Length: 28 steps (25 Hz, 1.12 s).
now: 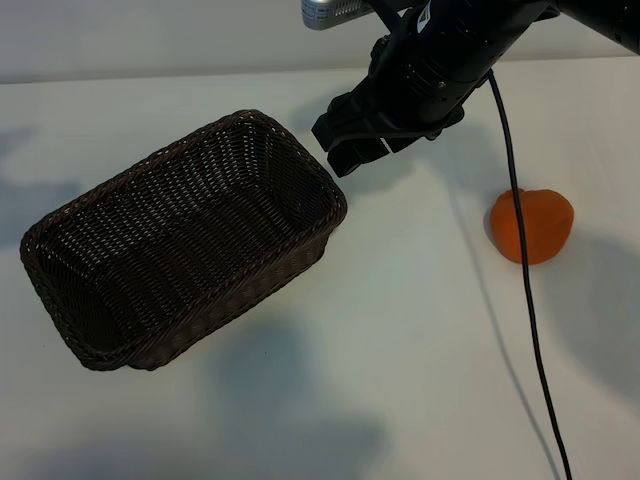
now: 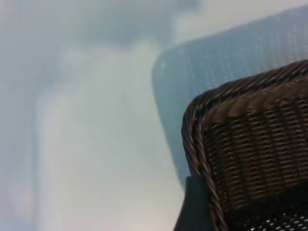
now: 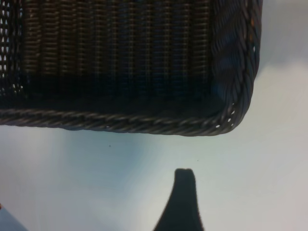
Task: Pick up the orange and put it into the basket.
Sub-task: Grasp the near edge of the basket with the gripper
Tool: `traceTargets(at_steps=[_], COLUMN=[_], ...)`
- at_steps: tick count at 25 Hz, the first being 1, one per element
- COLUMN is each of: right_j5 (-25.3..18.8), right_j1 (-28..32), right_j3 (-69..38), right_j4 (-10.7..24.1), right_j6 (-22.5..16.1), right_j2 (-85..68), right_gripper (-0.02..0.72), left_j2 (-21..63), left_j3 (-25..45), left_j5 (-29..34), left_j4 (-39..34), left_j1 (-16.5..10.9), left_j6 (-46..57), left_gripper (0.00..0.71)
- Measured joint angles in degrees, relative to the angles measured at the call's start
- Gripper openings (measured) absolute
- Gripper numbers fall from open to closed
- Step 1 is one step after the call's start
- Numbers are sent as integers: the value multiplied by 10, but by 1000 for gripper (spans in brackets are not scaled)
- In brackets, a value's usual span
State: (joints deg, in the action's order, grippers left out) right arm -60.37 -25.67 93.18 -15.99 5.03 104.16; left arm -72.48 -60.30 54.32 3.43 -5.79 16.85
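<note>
Exterior view: the basket lies empty on the white table, set at an angle at the left of the scene, its open top facing up and so ready to receive. The orange rests on the table well apart from it, at the right, untouched, with a black cable crossing just in front of it. The right gripper hangs above the table just beside the basket's near-right corner, jaws apart and empty; in my judgement it is not yet placed for a grasp, since the orange lies off to its side. The left arm does not appear in this view. Left wrist view: one braided corner of the basket fills the lower right over bare table; the left gripper's opening is not plainly visible here, and it is taken as apart and empty, holding nothing. Right wrist view: the basket's rim and one corner lie ahead, with one dark fingertip over bare table short of the rim; the orange is absent from this view, confirming that the pick is not begun.
</note>
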Motion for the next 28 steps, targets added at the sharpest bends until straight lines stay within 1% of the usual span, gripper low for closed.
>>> traceTargets(at_steps=[2, 8, 12, 15, 19, 23, 28], right_j5=[-2, -10, -11, -12, -19, -21, -22], right_j1=[0, 0, 0, 0, 0, 0, 0], right_j3=[0, 0, 0, 0, 0, 0, 0], right_j4=[0, 0, 0, 0, 0, 0, 0], right_j6=[0, 0, 0, 0, 0, 0, 0], right_j2=[0, 0, 0, 0, 0, 0, 0], right_gripper=[595, 595, 595, 595, 595, 595, 595], left_j2=[0, 0, -1, -13, -50, -91, -152], left_j3=[30, 144, 193, 211, 222, 222, 222], left_j5=[-18, -134, -191, -209, -238, -267, -280], left_j4=[10, 71, 102, 105, 135, 200, 298], left_j1=[0, 0, 0, 0, 0, 0, 0], left_j6=[7, 11, 11, 11, -3, -60, -157], left_gripper=[588, 588, 588, 588, 588, 588, 588])
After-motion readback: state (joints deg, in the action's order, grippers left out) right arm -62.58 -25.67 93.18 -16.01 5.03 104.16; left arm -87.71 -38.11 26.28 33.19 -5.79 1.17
